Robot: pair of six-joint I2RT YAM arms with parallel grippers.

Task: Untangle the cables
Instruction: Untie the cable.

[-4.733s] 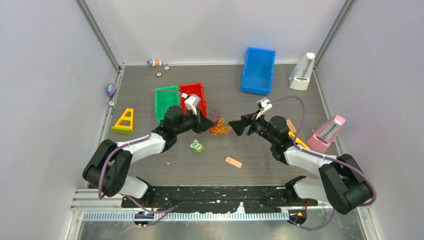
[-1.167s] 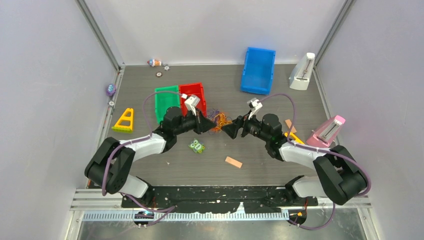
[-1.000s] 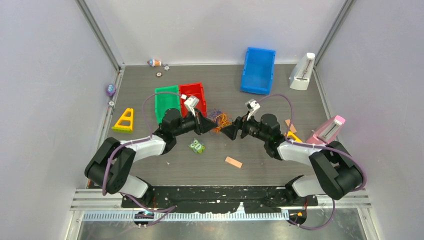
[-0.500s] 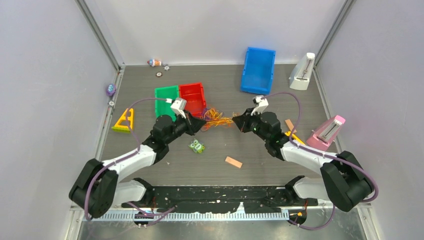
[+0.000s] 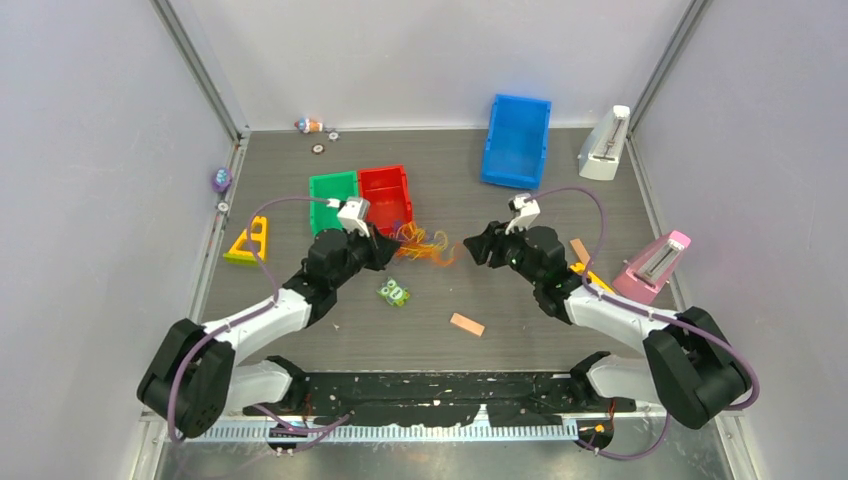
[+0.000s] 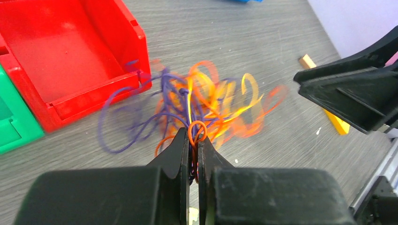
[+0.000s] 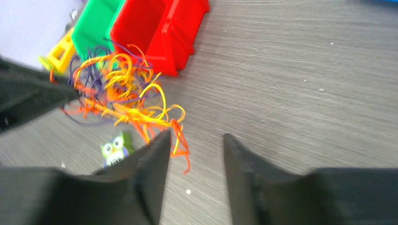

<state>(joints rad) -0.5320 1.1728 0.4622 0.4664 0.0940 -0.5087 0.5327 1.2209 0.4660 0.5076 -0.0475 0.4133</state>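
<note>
While the left gripper (image 6: pixel 193 140) has its jaws pressed together on a few orange and dark purple strands, the cables (image 6: pixel 202 103) fan out from its tips in one loose tangle of orange, yellow-orange and purple loops. Several of the loops are blurred in the left wrist view. Seen from above, the bunch sits over the table (image 5: pixel 450 170) between the two grippers, just beside the near right corner of the red bin (image 5: pixel 385 190). One purple loop reaches the bin's front wall; whether the rest touches the table cannot be told.

The right gripper (image 7: pixel 195 140) points at the tangle with its fingers spread and nothing between them. It stands apart from the bunch, with only one orange strand end coming close to a finger.

A green bin (image 5: pixel 333 190) stands against the red one. A small green owl tile (image 5: pixel 394 292) lies near the cables, its print too small to read.
</note>
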